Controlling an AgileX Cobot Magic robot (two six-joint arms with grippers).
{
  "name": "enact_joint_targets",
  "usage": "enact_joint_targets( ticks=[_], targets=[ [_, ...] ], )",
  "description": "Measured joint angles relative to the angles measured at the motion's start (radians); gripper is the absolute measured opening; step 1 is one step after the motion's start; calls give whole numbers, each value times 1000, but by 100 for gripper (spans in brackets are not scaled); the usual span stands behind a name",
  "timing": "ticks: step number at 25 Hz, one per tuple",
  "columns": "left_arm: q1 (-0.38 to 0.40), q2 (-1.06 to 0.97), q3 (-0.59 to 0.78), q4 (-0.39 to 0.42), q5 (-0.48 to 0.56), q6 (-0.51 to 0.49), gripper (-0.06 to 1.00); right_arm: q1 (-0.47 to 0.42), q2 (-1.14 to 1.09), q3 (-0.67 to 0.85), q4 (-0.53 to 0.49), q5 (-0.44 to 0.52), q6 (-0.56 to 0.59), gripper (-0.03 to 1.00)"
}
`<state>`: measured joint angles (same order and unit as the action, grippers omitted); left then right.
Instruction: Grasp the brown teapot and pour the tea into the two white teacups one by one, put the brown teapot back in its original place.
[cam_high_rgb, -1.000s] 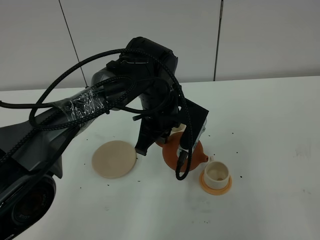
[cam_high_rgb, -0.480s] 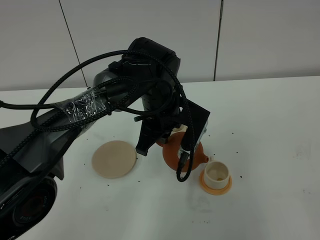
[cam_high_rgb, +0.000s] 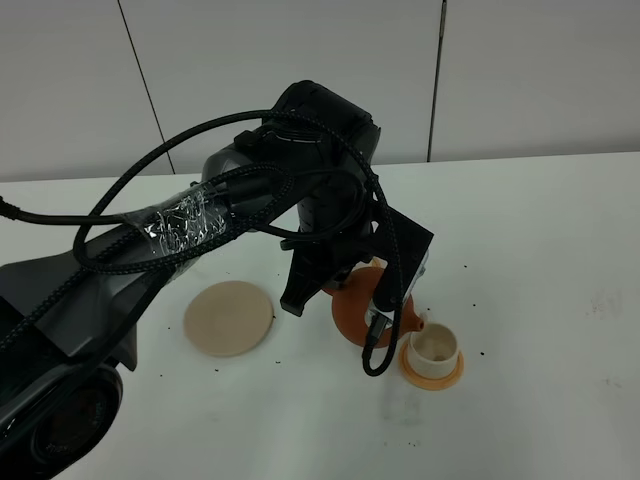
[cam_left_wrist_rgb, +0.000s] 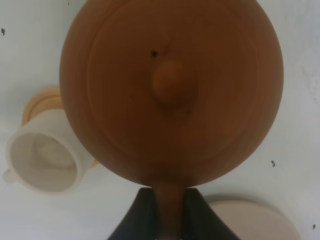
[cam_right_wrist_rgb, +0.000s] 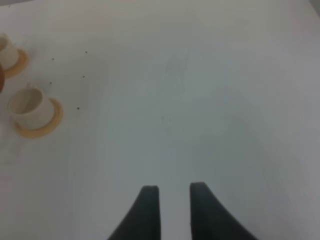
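— What's over the white bench (cam_high_rgb: 540, 250)?
— The brown teapot (cam_high_rgb: 362, 305), held to the right of its beige disc (cam_high_rgb: 228, 317), spout at the rim of a white teacup (cam_high_rgb: 433, 346) on an orange coaster (cam_high_rgb: 432, 377).
— And the claws?
— The left claw (cam_left_wrist_rgb: 169, 215) is clenched on the teapot's handle. The right claw (cam_right_wrist_rgb: 174, 200) hangs apart from it all, fingers parted, grasping nothing.

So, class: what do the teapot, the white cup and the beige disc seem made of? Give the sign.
The brown teapot: probably unglazed clay; matte reddish-brown, no shine.
The white teacup: likely ceramic, maybe glazed; smooth, cream-white, thick wall.
The beige disc: unclear, perhaps wood or cork; flat, dull surface.
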<state>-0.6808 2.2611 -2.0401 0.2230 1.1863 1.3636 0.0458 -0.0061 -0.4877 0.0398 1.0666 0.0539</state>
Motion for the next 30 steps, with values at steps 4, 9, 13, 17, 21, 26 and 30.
enact_joint_targets(
  ticks=[4,9,13,17,21,26,30],
  targets=[
    [-9,0,0,21,0,-11,18,0,0,0,0,0,0,15],
    [-9,0,0,36,0,-28,18,0,0,0,0,0,0,15],
    [-9,0,0,48,0,-39,18,0,0,0,0,0,0,15],
    [-9,0,0,62,0,-48,18,0,0,0,0,0,0,15],
    [-9,0,0,69,-1,-52,18,0,0,0,0,0,0,15],
    [-24,0,0,89,-4,-60,18,0,0,0,0,0,0,15],
    [-30,0,0,91,-4,-63,18,0,0,0,0,0,0,15]
  ],
)
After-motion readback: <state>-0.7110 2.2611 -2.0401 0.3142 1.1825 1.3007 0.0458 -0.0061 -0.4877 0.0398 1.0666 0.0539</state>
